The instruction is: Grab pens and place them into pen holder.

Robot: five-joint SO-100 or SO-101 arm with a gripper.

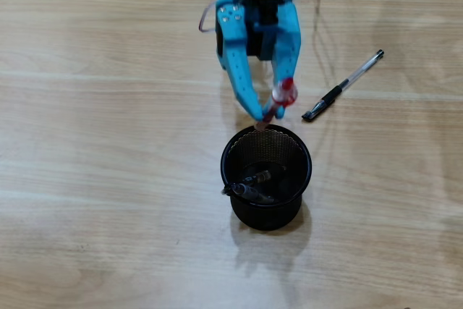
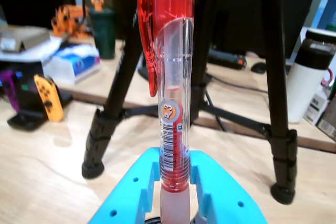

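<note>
**Red pen over the holder rim, one pen left on the tabletop**

Blue fingers (image 1: 269,115) are closing tight on the red-and-clear pen (image 2: 170,82), clamping it near its tip end; wrist view is showing the barrel standing upright between the two blue fingers (image 2: 126,192), clip end pointing away from them. In the overhead view the fingertips are hanging just at the far rim of the pen holder (image 1: 304,151), which is sitting directly below and in front of them. Pen tip is looking close to the rim, not clearly inside the cup yet.

Progress, judging from this:
- Inside the holder, dark pens (image 1: 249,189) are already lying across the bottom, looks like two, but the mesh is making the count hard to confirm.
- Red pen is in hand, drop not yet done.
- One clear-and-black pen (image 1: 342,86) is lying on the tabletop (image 1: 108,142), off to the side of the fingers, well apart from the cup.

So roughly halfway: this drop plus one more pick remaining.
</note>
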